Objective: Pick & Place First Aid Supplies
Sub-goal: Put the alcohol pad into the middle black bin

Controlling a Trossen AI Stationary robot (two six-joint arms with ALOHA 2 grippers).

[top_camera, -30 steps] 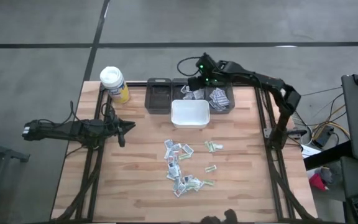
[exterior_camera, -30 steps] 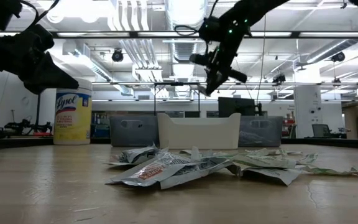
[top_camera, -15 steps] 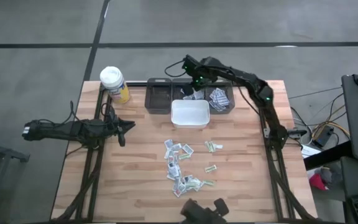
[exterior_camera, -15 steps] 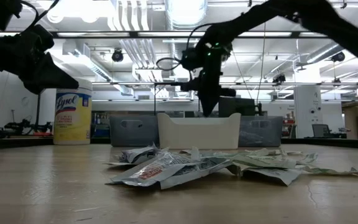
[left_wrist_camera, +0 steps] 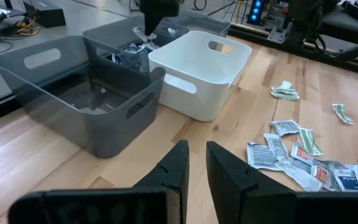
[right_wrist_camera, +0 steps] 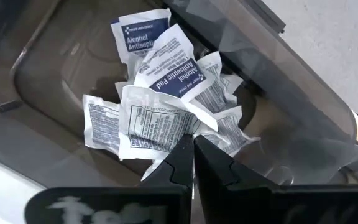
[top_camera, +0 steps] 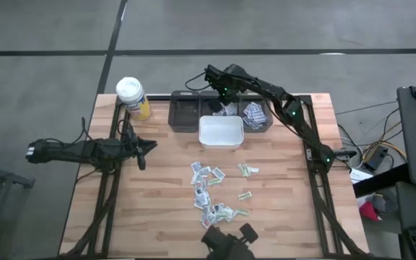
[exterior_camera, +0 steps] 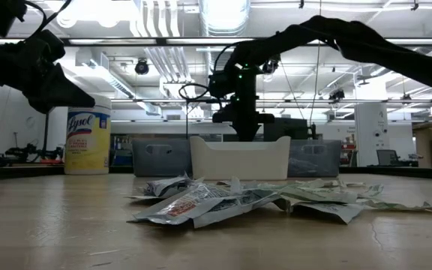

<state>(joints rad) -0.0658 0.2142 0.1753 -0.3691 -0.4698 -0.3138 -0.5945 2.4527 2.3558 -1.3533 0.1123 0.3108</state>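
Several small white packets lie scattered on the table (top_camera: 211, 191), and more fill the middle grey bin (top_camera: 219, 108) and the right grey bin (top_camera: 255, 115). My right gripper (right_wrist_camera: 193, 148) hangs over the middle grey bin at the far edge (top_camera: 219, 90), shut on one white printed packet (right_wrist_camera: 157, 127). Below it, packets marked alcohol pad (right_wrist_camera: 166, 68) lie piled on the bin floor. My left gripper (left_wrist_camera: 196, 163) waits open at the table's left side (top_camera: 146, 148), well short of the bins. My right gripper pinches one white packet by its near edge (right_wrist_camera: 182, 138) between the two fingertips, coming from above and pointing down into the middle grey bin. The packet spreads out ahead of the fingers, above the pile; whether it touches the pile I cannot tell.
A white bin (top_camera: 221, 131) stands just in front of the grey bins. The left grey bin (top_camera: 185, 112) holds no packets. A yellow bottle with a white lid (top_camera: 132, 97) stands at the far left corner. Bare wood lies between my left gripper and the packets.
My right gripper has moved toward the table's left along the far edge and gone down, from above the bins to low over the middle grey bin, turning as it went. My left arm has kept still.
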